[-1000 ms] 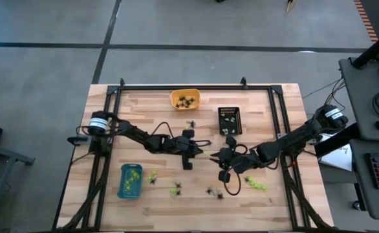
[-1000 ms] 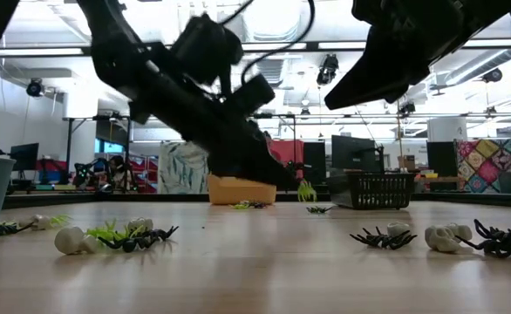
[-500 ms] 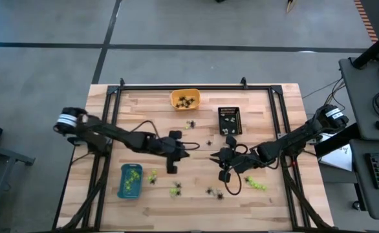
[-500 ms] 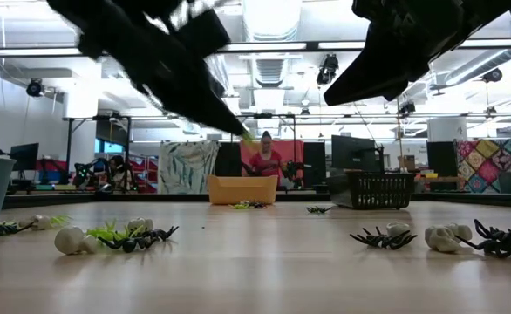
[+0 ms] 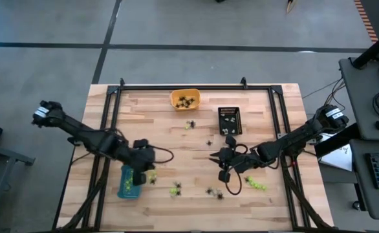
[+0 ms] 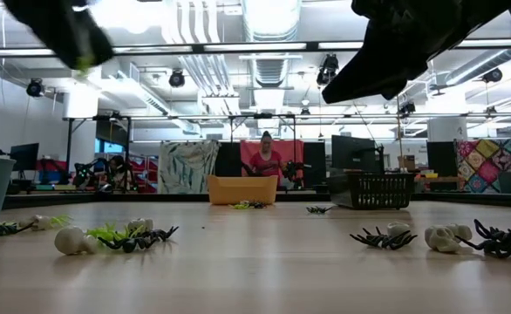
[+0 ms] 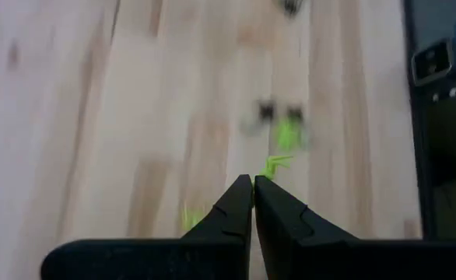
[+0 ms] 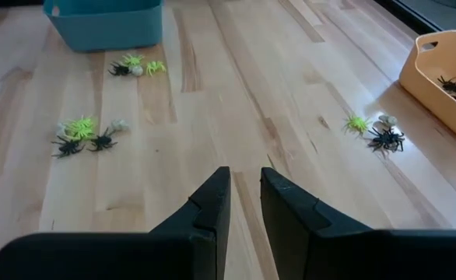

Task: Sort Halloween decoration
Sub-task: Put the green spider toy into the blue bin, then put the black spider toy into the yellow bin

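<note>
My left gripper [image 5: 140,175] hangs high above the blue tray's right edge [image 5: 123,189], shut on a lime-green trinket [image 7: 273,163]. The low view shows that trinket [image 6: 83,61] well above the table. The blue tray holds lime-green pieces. Loose Halloween decoration lies on the wood: green and black pieces [image 5: 175,189], black ones [image 5: 214,191], a green clump [image 5: 257,184] and a few [image 5: 189,124] near the orange tray [image 5: 185,99]. My right gripper [image 5: 213,156] hovers over the table's middle, its fingers [image 8: 245,194] slightly apart with nothing between them. My left gripper pinches the lime-green trinket at the very ends of its two fingers [image 7: 243,194]. Thin green legs [image 7: 276,162] stick out past the tips. The fingers slant downward, and the trinket is lifted clear of the table.
A black basket tray [image 5: 229,120] stands at the far right of centre, with whitish pieces inside it. The orange tray holds black spiders [image 8: 455,85]. A dark metal frame [image 5: 176,87] runs round the table. Bare wood lies between the two grippers.
My left gripper has risen from the table's middle and swung toward the left and near edge. It carries the green trinket and has turned as it went. It now hangs by the blue tray. The right arm has kept still.
</note>
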Motion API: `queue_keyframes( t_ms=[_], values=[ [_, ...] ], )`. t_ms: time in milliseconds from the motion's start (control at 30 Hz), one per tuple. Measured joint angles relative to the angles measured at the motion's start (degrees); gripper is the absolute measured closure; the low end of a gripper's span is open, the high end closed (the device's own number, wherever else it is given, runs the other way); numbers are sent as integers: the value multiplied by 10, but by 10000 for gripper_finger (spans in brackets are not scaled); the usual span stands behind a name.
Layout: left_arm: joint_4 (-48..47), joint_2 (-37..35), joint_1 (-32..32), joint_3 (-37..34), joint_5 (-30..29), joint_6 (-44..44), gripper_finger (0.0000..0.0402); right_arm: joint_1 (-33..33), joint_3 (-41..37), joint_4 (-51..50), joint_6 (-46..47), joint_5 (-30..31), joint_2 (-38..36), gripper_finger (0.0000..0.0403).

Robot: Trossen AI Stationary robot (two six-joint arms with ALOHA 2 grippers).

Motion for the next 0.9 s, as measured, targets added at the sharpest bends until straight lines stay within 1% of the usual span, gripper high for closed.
queue_keyframes(
  t_ms=[67,167,233,333,400,467,633,733,900],
  values=[
    [-56,0,-20,9,4,-52,401,0,0,6,-1,0,0,337],
    [-118,7,-42,11,40,-125,401,-1,0,6,-1,0,0,337],
    [-169,15,-54,11,53,-168,401,-2,0,6,-1,0,0,337],
    [-248,30,-69,10,54,-221,401,-4,0,6,-1,0,0,337],
    [-279,41,-75,10,54,-246,402,-4,2,5,-2,0,0,337],
    [-291,52,-77,9,52,-256,402,-4,6,5,-4,0,0,337],
    [-290,77,-77,9,57,-246,396,-4,17,4,-19,-1,0,337],
    [-290,87,-77,8,57,-242,382,-4,21,5,-25,-1,0,337],
    [-294,91,-77,8,56,-239,345,-4,23,3,-23,-1,0,337]
  ],
)
